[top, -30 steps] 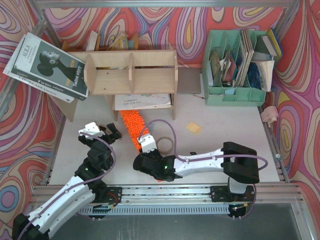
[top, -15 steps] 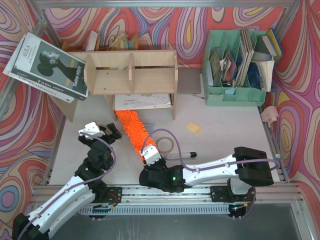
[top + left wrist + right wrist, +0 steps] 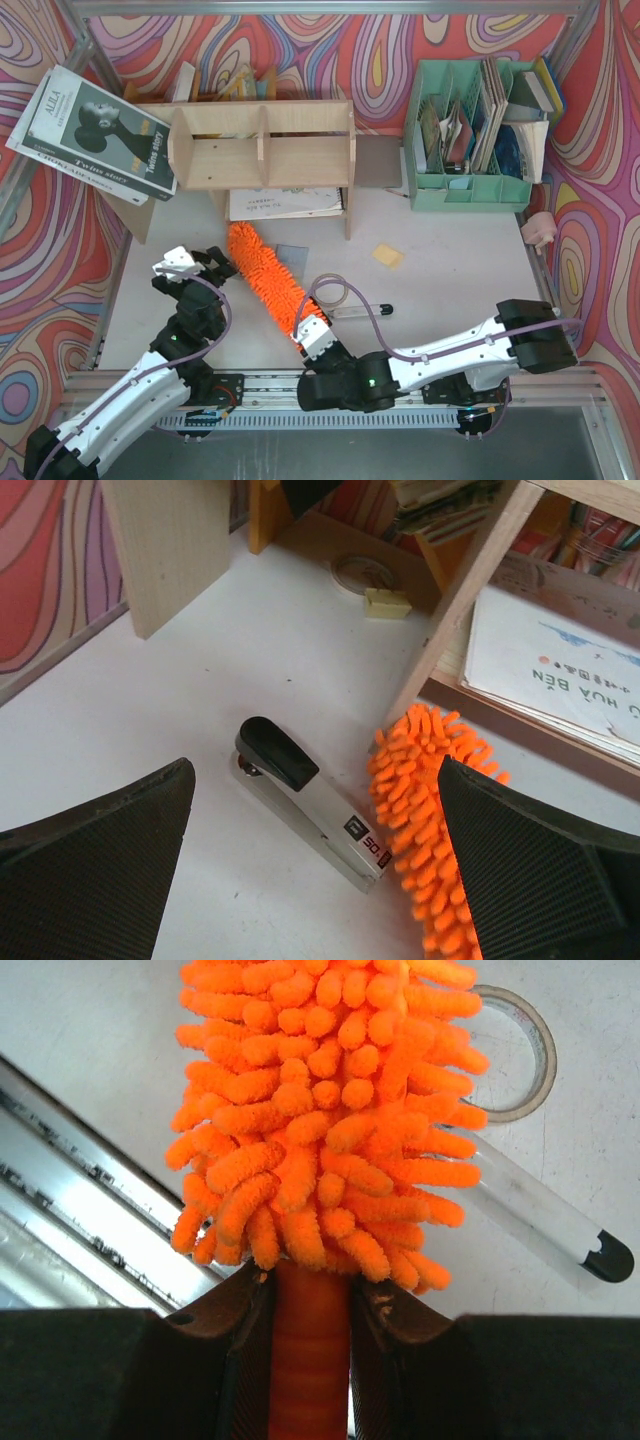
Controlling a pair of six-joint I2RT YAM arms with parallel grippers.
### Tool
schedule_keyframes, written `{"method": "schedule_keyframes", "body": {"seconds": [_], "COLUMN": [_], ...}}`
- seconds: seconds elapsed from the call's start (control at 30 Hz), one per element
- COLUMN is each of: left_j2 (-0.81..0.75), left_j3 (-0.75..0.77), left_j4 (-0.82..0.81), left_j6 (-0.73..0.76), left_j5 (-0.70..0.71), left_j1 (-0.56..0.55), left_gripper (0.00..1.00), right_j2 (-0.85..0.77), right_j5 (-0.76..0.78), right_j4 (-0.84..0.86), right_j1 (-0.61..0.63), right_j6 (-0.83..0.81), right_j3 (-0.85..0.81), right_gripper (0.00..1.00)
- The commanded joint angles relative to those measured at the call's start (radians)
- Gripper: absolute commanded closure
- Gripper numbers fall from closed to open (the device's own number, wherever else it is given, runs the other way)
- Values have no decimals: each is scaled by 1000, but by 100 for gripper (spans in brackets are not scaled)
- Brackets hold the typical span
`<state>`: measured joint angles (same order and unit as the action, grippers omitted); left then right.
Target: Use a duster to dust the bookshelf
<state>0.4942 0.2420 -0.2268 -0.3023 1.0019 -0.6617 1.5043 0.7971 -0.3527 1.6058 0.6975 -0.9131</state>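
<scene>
My right fingers (image 3: 225, 1360) clamp the duster (image 3: 266, 278) low on its handle (image 3: 310, 1360) so its head reaches toward the bookshelf (image 3: 300, 160); my left fingers (image 3: 95, 865) hang open.

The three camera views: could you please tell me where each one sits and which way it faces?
Top external: high overhead, looking down on the table, bookshelf, left arm and right arm.
Left wrist: on the left arm, facing the bookshelf's leg and a stapler; the open left pincer frames it.
Right wrist: on the right arm, looking along the duster; the right pincer is shut on its handle.
Shared: all three show the duster's orange head.
</scene>
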Motion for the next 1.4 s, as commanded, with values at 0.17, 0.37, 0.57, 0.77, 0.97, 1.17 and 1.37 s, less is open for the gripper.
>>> {"method": "schedule_keyframes", "body": {"seconds": [0.17, 0.37, 0.57, 0.77, 0.97, 1.17, 1.37], "left_j2": [-37, -48, -61, -117, -155, -140, -122], "left_j3": [-10, -21, -37, -82, -102, -100, -82], "left_j4": [30, 29, -2, -88, -116, -130, -88], "left_j6": [-58, -92, -92, -56, -24, -4, -23], "left_j5": [159, 281, 294, 275, 221, 211, 254], "left_j1": [-1, -2, -2, -1, -2, -1, -2], "left_gripper": [2, 2, 2, 2, 2, 2, 2], "right_j2": [-146, -107, 16, 127, 147, 145, 115], "right_j5": [30, 62, 138, 78, -3, 12, 73], "right_j4": [42, 104, 167, 232, 365, 530, 605], "right_j1": [92, 94, 89, 46, -27, -60, -75], "right_j6": [-58, -98, -75, -81, -149, -248, -267], "right_j3": [18, -24, -116, -199, -204, -182, -152], "right_gripper": [100, 100, 100, 100, 100, 100, 100]}}
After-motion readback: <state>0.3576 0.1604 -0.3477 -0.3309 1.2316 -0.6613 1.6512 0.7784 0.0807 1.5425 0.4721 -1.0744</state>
